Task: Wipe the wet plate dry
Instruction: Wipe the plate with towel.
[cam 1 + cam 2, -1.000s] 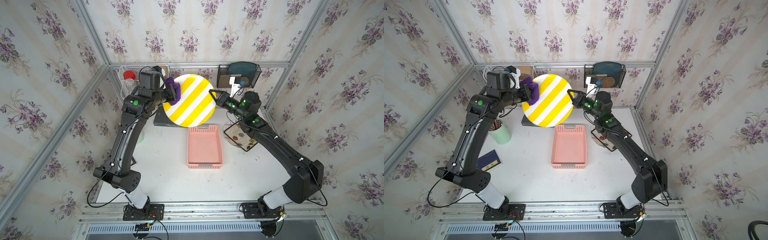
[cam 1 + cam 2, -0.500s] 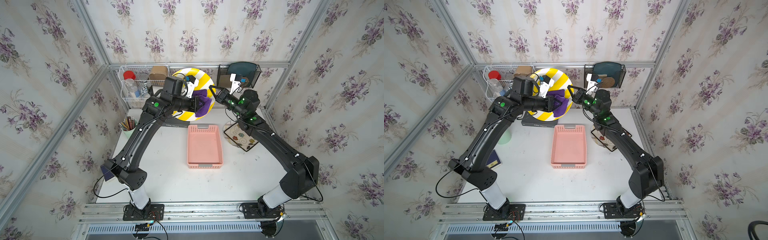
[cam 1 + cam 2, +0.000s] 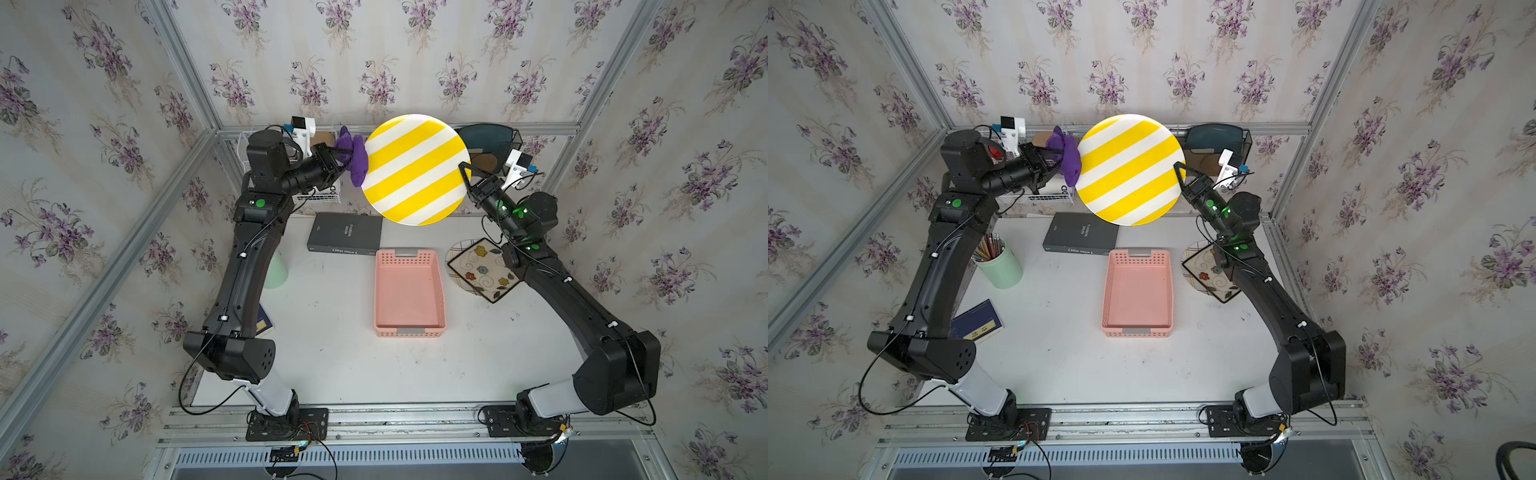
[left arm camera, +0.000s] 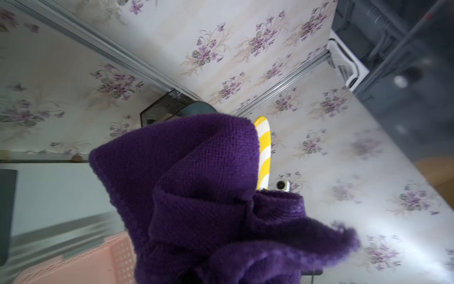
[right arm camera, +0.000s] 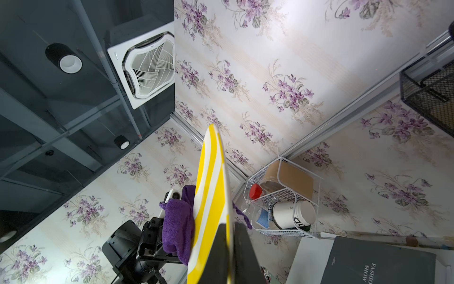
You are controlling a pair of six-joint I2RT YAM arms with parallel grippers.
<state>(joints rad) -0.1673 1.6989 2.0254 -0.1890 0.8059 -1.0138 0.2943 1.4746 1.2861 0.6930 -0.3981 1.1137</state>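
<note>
High above the back of the table [image 3: 332, 353], the right gripper [image 3: 466, 172] is clamped narrow on the rim of the yellow-and-white striped plate [image 3: 415, 168], which is held in the air with its striped face turned toward both top views. At the opposite rim, the left gripper [image 3: 338, 160] is closed on a bunched purple cloth [image 3: 355, 160]. The cloth is pressed against the plate's edge and, in the right wrist view, appears to be lapped over it [image 5: 179, 221]. A wiping stroke is judged to be in hand, at its outer end. No wetness can be made out. Next, the cloth should be drawn across the face under light pressure, with the thin pinch held firm so that the plate is not levered loose. A pink basket [image 3: 379, 291] and a black book [image 3: 345, 232] lie well below.
</note>
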